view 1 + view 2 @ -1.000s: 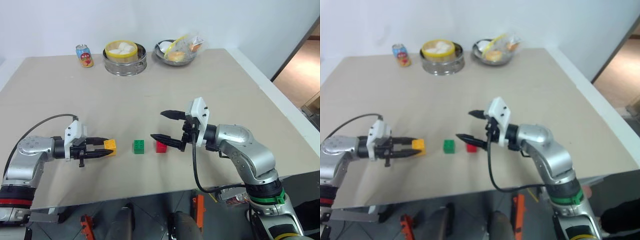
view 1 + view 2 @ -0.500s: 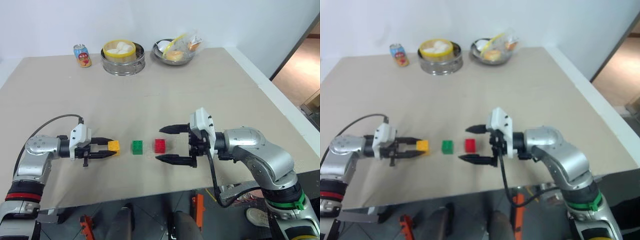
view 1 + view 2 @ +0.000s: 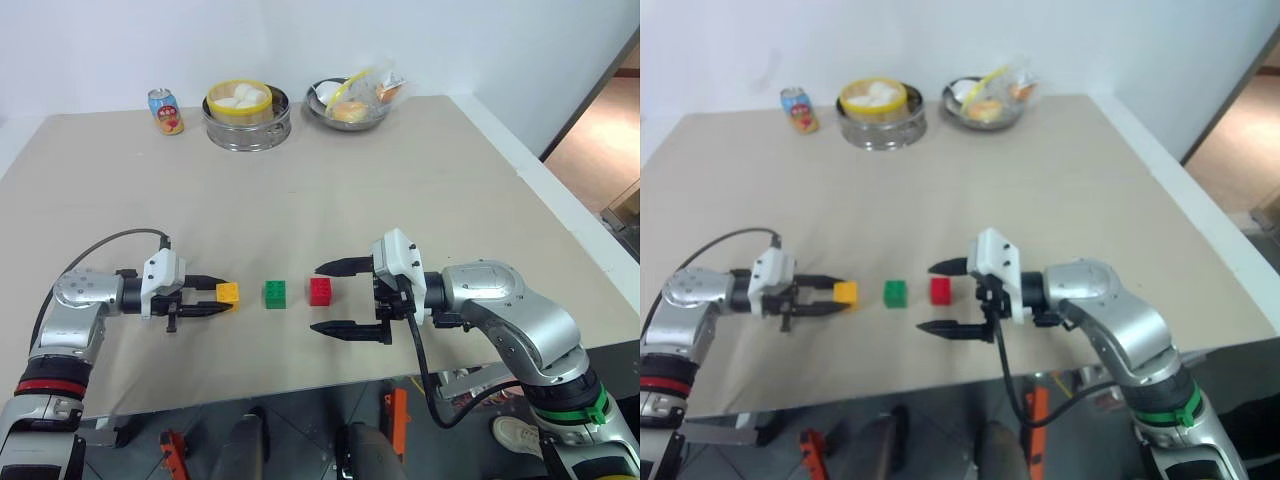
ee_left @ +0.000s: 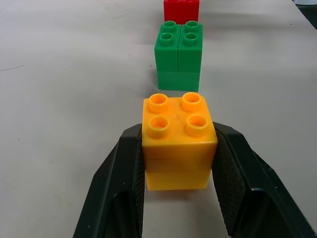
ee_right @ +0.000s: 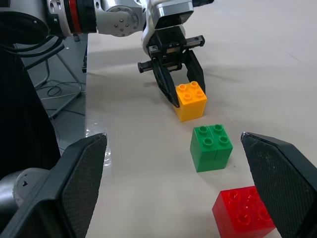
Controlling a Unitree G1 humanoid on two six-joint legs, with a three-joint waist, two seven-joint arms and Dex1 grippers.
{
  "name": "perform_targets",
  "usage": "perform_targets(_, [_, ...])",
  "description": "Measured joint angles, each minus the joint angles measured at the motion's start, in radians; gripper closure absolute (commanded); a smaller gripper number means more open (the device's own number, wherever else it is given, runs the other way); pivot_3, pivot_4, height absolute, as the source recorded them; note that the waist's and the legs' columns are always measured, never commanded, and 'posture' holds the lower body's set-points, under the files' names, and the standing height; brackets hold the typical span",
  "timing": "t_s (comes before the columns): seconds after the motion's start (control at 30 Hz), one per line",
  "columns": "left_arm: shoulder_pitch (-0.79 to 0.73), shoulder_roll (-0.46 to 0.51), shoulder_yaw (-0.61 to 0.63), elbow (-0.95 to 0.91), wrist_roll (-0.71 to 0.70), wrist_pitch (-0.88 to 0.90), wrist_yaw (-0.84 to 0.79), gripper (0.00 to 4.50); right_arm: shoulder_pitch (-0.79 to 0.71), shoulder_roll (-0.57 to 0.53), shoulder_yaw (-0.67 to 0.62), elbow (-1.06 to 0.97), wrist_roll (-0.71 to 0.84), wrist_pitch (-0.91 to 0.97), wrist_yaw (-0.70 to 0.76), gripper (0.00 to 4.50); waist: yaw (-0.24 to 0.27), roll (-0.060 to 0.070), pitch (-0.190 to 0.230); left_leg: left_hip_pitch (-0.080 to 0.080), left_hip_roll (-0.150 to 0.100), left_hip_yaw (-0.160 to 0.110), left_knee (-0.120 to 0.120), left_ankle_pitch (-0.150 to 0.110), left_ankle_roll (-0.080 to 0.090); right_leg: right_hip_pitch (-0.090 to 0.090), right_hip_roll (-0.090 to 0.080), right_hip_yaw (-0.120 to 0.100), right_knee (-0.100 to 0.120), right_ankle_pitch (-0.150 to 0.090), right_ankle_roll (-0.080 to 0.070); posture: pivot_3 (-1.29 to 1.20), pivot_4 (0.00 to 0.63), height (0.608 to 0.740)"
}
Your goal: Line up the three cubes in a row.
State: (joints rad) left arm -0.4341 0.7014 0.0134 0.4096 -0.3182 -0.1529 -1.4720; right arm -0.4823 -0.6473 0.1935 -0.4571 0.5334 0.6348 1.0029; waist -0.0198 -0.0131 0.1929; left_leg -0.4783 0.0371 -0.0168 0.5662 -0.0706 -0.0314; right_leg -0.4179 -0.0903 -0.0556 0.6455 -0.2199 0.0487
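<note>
1. Since a second ago, your right gripper (image 3: 333, 297) has moved toward the table's near edge and turned, so that one finger now lies beyond the red cube and one nearer the edge; the cube sits apart from both, just off the fingertips.
2. Your left gripper (image 3: 214, 297) has moved a little to the right, fingers closed on the sides of the yellow-orange cube (image 4: 178, 141), which rests on the table (image 3: 400, 180), studs up.
3. You have three cubes, one of each colour: yellow-orange, green (image 3: 275, 294), red. They run in a straight row roughly parallel to the near edge, yellow-orange toward the left edge, red toward the right, with small gaps between neighbours.
4. All three stand upright with four studs on top; in the left wrist view their faces look squared to the line of the row.
5. Your right gripper's fingers stand spread wide, holding nothing.
6. Open room: the row lies toward the near edge, with bare table all around it. Along the far edge stand one drink can (image 3: 168, 111), one steamer pot (image 3: 248, 118) and one bowl of food (image 3: 352, 105), well apart from the cubes.
</note>
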Motion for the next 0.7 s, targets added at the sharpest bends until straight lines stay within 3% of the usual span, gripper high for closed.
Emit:
perform_targets(0.07, [-0.011,0.000,-0.006,0.009,0.005,-0.003,-0.005,2.15,0.001,0.000,0.000,0.000,-0.001,0.000,-0.001,0.00,0.000,0.000,0.000,0.000,0.000,0.000,0.000,0.000,0.000,0.000,0.000,0.000,0.000,0.000,0.000,0.00,0.150,0.740])
perform_targets(0.27, [-0.014,0.002,-0.021,0.029,0.024,-0.008,-0.022,0.13,0.005,-0.001,0.000,0.000,-0.003,0.000,-0.005,0.00,0.000,0.000,0.000,0.000,0.000,0.000,0.000,0.000,0.000,0.000,0.000,0.000,0.000,0.001,0.000,0.00,0.150,0.740])
perform_targets(0.43, [-0.007,0.029,-0.015,-0.013,0.013,0.029,-0.019,0.03,0.012,0.017,-0.004,0.000,0.006,0.001,-0.031,0.00,0.000,0.000,0.000,0.000,0.001,0.000,0.000,0.000,0.000,0.001,0.001,0.000,0.000,0.001,0.000,0.00,0.150,0.740])
perform_targets(0.7, [0.139,0.160,0.129,-0.308,-0.125,0.328,0.079,0.03,0.013,0.070,-0.075,0.001,0.051,0.039,-0.136,0.00,-0.003,0.000,0.000,0.000,0.008,0.004,0.000,-0.001,-0.001,-0.002,0.004,0.000,0.000,0.002,-0.003,0.00,0.150,0.740])
